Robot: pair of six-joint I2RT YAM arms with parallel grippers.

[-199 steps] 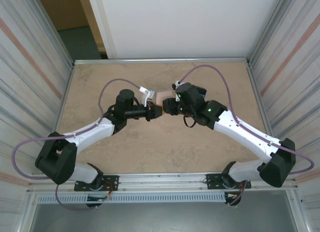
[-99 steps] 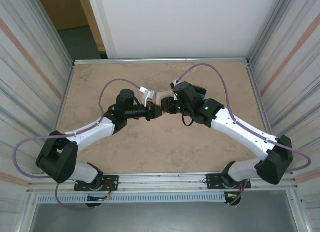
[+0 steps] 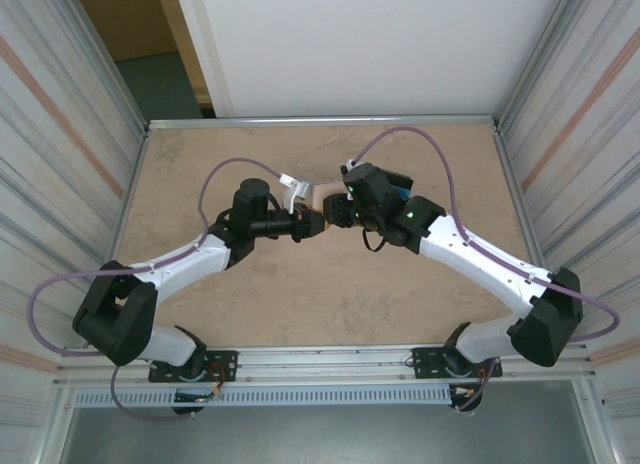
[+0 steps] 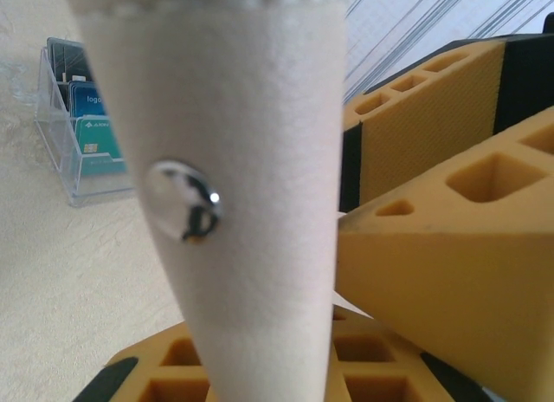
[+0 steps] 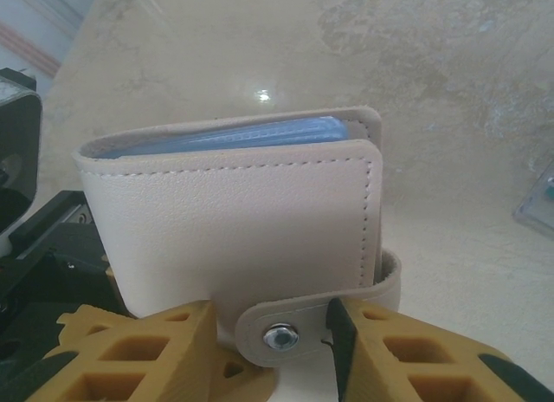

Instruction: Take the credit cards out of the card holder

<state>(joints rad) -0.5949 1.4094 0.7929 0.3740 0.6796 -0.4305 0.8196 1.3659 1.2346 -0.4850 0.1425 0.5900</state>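
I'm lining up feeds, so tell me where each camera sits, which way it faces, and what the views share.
Top external: above and behind the bases, looking down on the table; left arm and right arm meet at the card holder.
Left wrist: on the left arm, close to the holder's snap tab; left fingers at the bottom.
Right wrist: on the right arm, facing the closed card holder; right fingers at the bottom.
Shared: both wrist views catch the clear tray.

My card holder (image 5: pixel 234 220) is held closed and upright in the air, cream-tan leather, near the middle of the table (image 3: pixel 250 304), slightly toward the far edge. Its snap tab (image 5: pixel 286 326) wraps onto the front cover; pale blue leaves show between the covers.
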